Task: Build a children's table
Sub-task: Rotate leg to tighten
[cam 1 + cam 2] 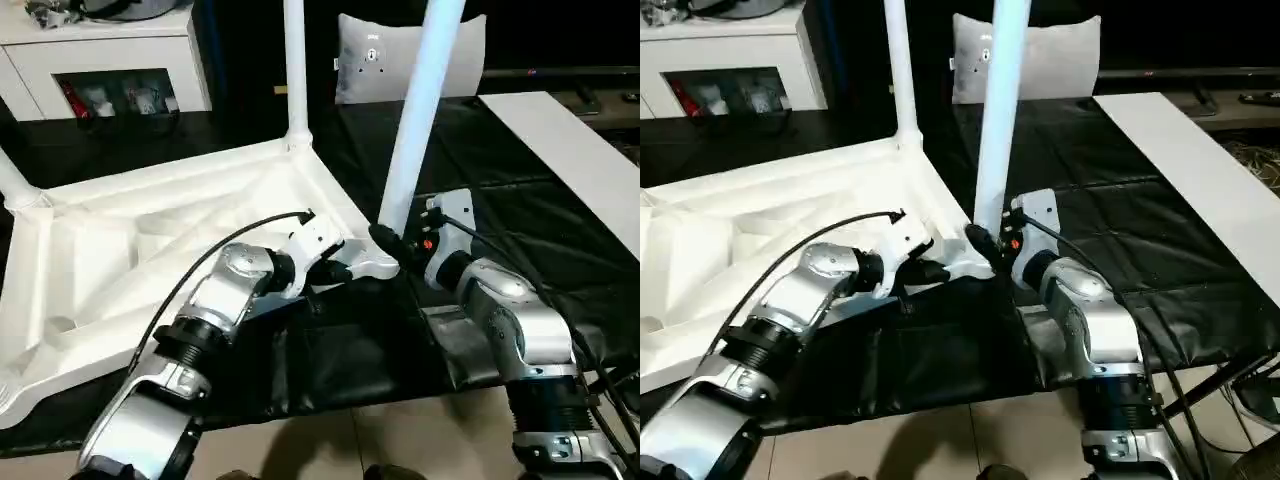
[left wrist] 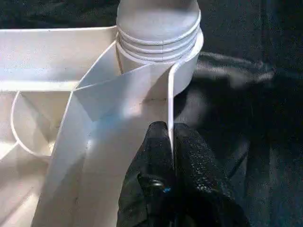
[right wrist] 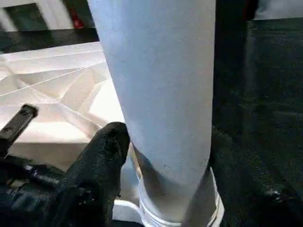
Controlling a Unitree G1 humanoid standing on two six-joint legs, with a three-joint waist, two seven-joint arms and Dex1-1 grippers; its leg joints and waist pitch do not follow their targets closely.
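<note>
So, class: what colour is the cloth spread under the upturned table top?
Black. The cloth shows best in the right eye view, under the white table top.

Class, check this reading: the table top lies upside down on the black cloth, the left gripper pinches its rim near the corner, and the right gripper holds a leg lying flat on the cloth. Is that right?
Not quite. The leg is not lying flat: it stands upright in the corner socket of the table top, with the right gripper around its base, as the left eye view shows. The left gripper does pinch the rim.
</note>
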